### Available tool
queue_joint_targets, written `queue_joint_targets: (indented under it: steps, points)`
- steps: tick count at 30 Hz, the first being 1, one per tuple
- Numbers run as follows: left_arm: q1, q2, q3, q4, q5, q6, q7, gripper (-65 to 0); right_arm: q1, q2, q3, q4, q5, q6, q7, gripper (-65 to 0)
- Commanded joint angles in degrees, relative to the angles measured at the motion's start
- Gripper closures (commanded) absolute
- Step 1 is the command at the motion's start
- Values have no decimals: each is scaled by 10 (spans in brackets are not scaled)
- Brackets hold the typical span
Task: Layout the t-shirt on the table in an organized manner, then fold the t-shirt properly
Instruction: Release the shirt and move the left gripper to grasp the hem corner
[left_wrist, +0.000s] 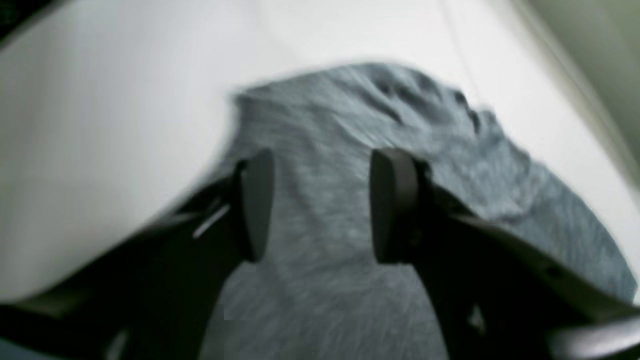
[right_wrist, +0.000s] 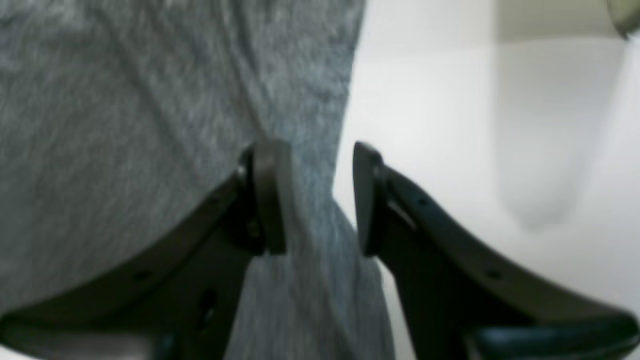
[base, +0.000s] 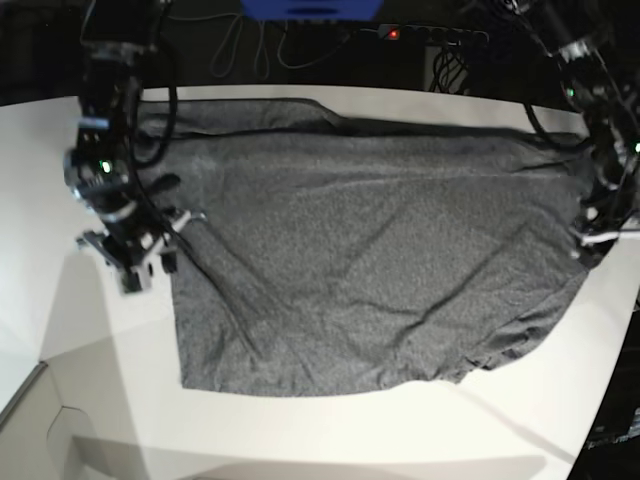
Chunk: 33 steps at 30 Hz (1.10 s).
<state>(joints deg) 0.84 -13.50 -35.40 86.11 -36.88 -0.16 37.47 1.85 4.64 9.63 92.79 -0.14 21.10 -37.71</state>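
Two grippers work the t-shirt (base: 370, 260), spread across the table (base: 60, 180): left gripper (left_wrist: 322, 205) spread above cloth at frame right; right gripper (right_wrist: 320, 197), frame left, gaping astride the edge. Close on the hem squarely.

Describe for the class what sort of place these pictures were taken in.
Probably a robotics lab or test bench, not a home. A grey t-shirt lies spread on a large bare white table, two robot arms work at its sides, and cables with a lit power strip run along the dark back edge.
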Motion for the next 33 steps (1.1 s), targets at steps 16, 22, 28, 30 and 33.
queue_joint_targets:
  steps: [16, 22, 28, 30, 33]
  points:
    - [-73, -67, 84, -249, -3, -2, -76, -303, -44, 23, 2, -91, 1, -3, 12, -217]
    - [-36, -74, 79, -245, -6, -2, -77, -303, -120, 35, 1, -29, 1, -2, 12, -217]
    - [-10, -76, 78, -166, -10, -2, -76, -303, -154, 38, 24, 34, 2, -2, 13, -216]
    - [-2, -73, 78, -102, -11, -2, -75, -303, -164, 28, 49, 74, 2, -2, 13, -217]
    - [-4, -71, 78, -26, -11, -2, -77, -304, -167, 9, 93, 127, 2, 0, 13, -218]
